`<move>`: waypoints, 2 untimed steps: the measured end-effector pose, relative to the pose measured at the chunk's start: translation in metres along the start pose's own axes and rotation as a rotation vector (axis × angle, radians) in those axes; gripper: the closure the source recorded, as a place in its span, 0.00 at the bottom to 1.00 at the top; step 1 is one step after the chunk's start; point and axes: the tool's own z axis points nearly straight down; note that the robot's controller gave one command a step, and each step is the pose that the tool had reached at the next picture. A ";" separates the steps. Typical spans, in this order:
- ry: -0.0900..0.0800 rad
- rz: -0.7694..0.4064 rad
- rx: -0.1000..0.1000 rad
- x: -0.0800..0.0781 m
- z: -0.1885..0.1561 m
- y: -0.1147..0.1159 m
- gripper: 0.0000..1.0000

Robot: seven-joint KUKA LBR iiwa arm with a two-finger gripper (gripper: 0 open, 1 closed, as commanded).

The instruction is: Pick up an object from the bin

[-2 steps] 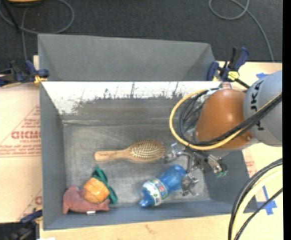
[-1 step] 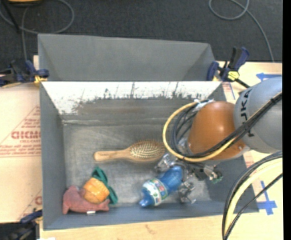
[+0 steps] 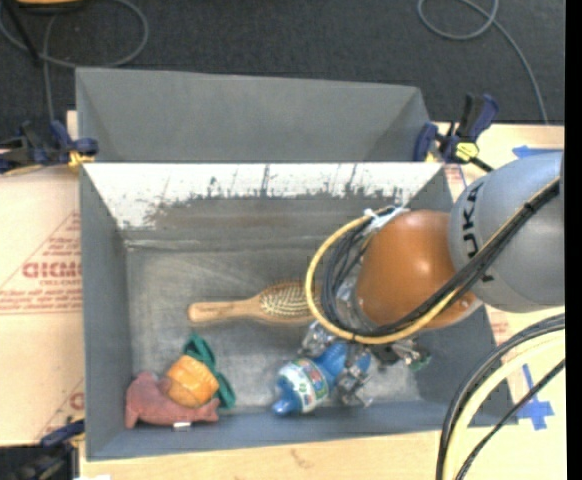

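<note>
My gripper (image 3: 355,376) hangs low over the bin's front right part, mostly covered from above by the arm's orange dome. Directly at it lies a small blue and white bottle-shaped thing (image 3: 301,386) with a green mark on its label, tilted with its blue end toward the front wall. The gripper touches or overlaps its right end; I cannot tell whether it is gripped. A wooden hairbrush (image 3: 256,306) lies flat just left of the gripper, handle pointing left.
In the front left corner sits a soft heap: an orange lump (image 3: 191,380) on a pink cloth-like piece (image 3: 151,403) with a green strip (image 3: 211,368). The arm with its black cables comes in from the right, over the bin's right wall.
</note>
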 end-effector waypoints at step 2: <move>0.000 -0.003 0.000 0.000 0.000 0.000 1.00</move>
